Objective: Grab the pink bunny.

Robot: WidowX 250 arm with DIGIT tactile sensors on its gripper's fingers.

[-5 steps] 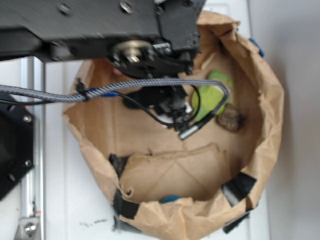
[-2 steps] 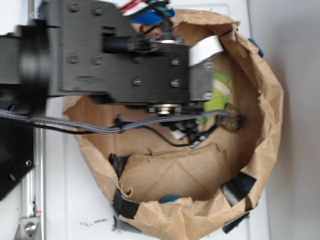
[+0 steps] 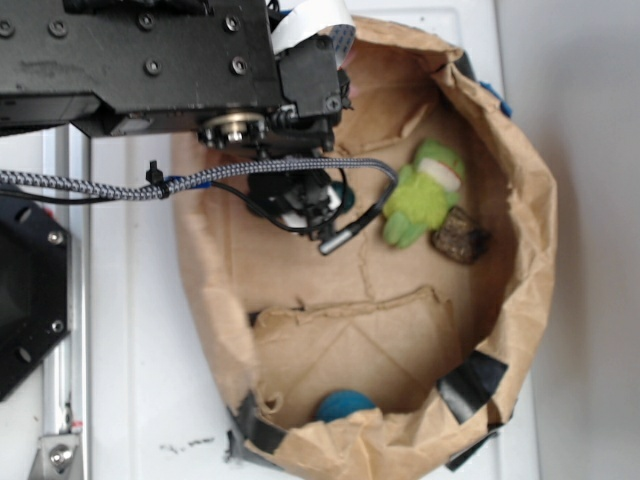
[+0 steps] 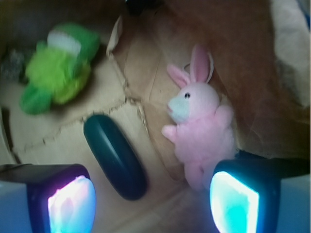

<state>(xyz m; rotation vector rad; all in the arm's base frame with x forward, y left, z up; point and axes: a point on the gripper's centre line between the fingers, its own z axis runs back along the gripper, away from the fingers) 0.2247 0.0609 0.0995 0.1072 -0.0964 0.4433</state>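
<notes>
White table [image 3: 130, 330] carries a brown paper bag [image 3: 520, 300] with rolled-down rim; all items lie on its creased floor. Small fuzzy light-pink plush bunny [image 4: 201, 128] seen only in wrist view: lies face up, long axis near-vertical in frame, ears at top pointing far, slightly left-tilted, feet toward the gripper, white muzzle turned left. Gripper [image 4: 150, 196] spread wide, holding nothing; both fingertip pads at the bottom corners of wrist view, left pad [image 4: 68, 204] glowing pink-white, right pad [image 4: 233, 206] cyan. Bunny sits right of gripper centreline, its lower body just beside and partly behind the right pad; contact cannot tell. Dark teal oblong object [image 4: 115, 156] lies between the pads, left of bunny, angled diagonal. Lime-green plush toy with white face [image 4: 58, 73] far left, well apart from bunny. Exterior view: black robot arm [image 3: 170, 60] over bag's far-left part hides the bunny; green plush [image 3: 425, 190] right of it, small brown lump [image 3: 460, 242] just beside plush, blue round thing [image 3: 345, 405] at near rim.
</notes>
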